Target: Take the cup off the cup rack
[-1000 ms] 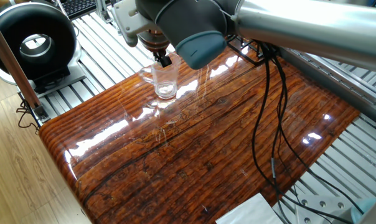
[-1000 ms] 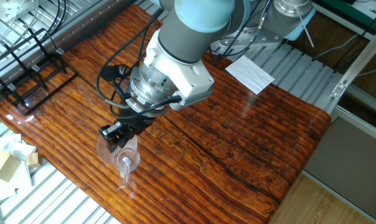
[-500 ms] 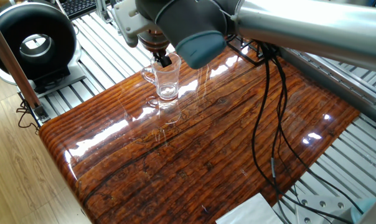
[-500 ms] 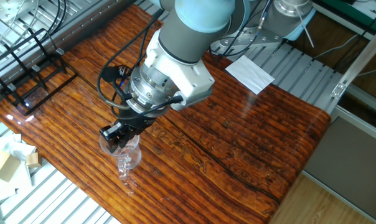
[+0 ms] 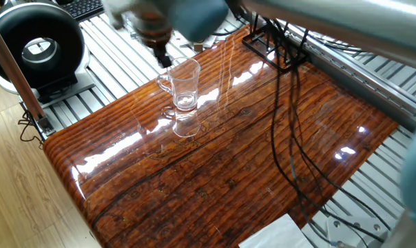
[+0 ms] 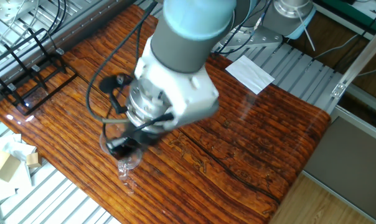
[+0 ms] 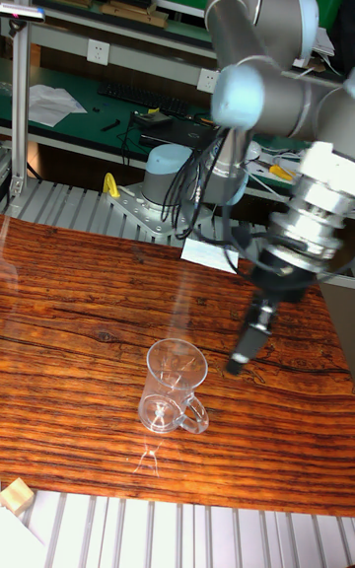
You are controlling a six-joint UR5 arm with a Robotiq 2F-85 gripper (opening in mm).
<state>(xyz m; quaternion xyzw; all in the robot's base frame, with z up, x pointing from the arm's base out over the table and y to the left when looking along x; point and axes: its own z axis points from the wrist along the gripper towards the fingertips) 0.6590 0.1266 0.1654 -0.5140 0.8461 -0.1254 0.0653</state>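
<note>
The cup (image 5: 183, 86) stands upright on the wooden table (image 5: 263, 158), near the edge, its loop handle sticking out to one side. Nothing is touching it. In the tall fixed view the cup (image 7: 174, 388) sits alone on the boards with the gripper (image 7: 249, 336) raised off to its side. Half a second ago the fingers were down at the rim; now the arm is blurred with motion and has pulled up and away, so the glass has just been let go. The jaws look narrow, and they hold nothing, though the blur keeps me from saying exactly how far apart they are.

The cup rack (image 6: 27, 59), the little black wire frame, stands at the far corner of the table, well apart from the cup. In the first fixed view the cup rack (image 5: 273, 43) is likewise clear across the board.

To my eye the job is essentially done: cup off the rack, set down, released.
</note>
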